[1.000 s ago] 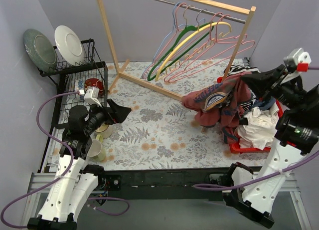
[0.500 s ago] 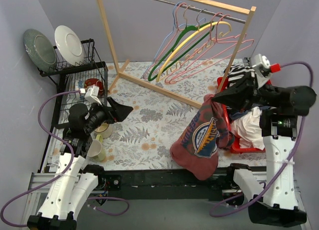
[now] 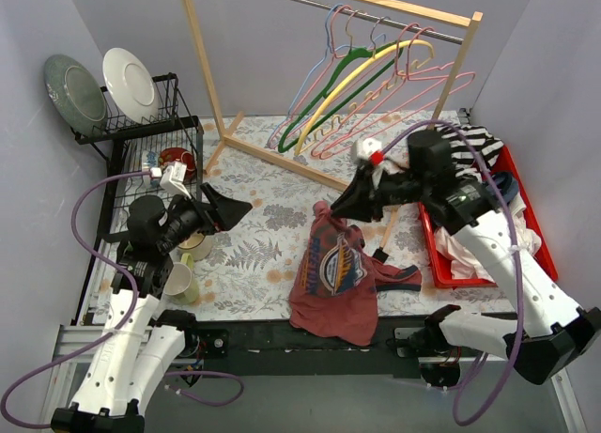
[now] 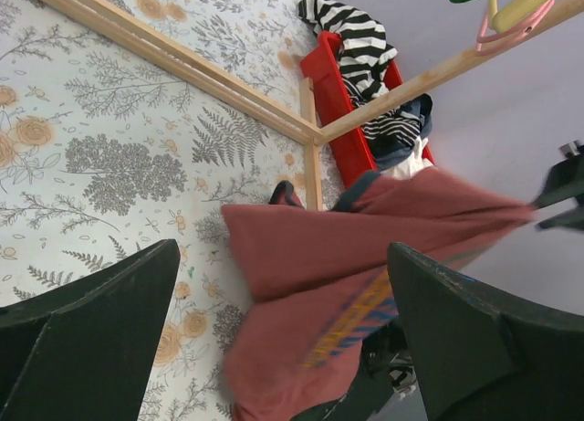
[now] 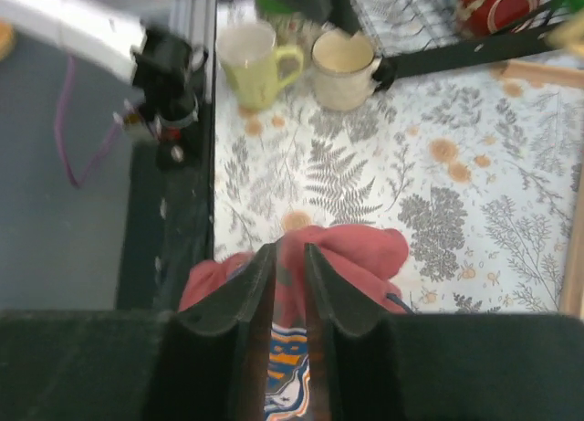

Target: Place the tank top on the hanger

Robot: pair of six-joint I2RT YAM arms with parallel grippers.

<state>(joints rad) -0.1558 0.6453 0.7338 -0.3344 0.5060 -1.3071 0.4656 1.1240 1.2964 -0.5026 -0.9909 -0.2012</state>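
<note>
The rust-red tank top hangs from my right gripper, its lower part draped on the floral table and over the near edge, chest graphic facing up. In the right wrist view the gripper is starting to open on a bunched fold of the tank top. My left gripper is open and empty, left of the shirt; in its wrist view the tank top lies ahead of the wide jaws. The light-blue wire hanger hangs at the left of the row on the rail.
The wooden rack stands at the back with pink, green and yellow hangers. A red bin at right holds a striped garment and white cloth. A dish rack and mugs stand at left.
My right arm swung left from the red bin, carrying the tank top out over the middle of the table and lowering it. The left arm stayed put.
</note>
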